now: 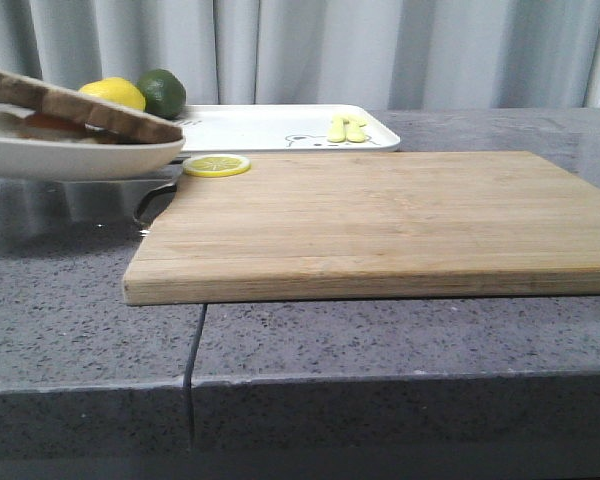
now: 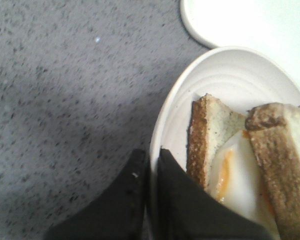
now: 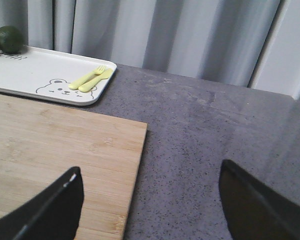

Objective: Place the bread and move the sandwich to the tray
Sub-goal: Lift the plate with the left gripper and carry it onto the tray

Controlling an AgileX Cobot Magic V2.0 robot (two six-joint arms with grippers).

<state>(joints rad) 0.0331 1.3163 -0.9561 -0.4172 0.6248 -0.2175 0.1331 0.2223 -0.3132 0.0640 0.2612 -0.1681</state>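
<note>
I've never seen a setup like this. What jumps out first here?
Probably the sandwich with its fried egg, on a round white plate held above the counter at far left, its rim pinched by the left gripper. Next, the big bare cutting board mid-table, with the white tray behind it.

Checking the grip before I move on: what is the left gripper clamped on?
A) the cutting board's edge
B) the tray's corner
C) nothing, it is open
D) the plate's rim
D: in the left wrist view the left gripper has one finger on each side of the plate rim, with the sandwich on it.
</note>
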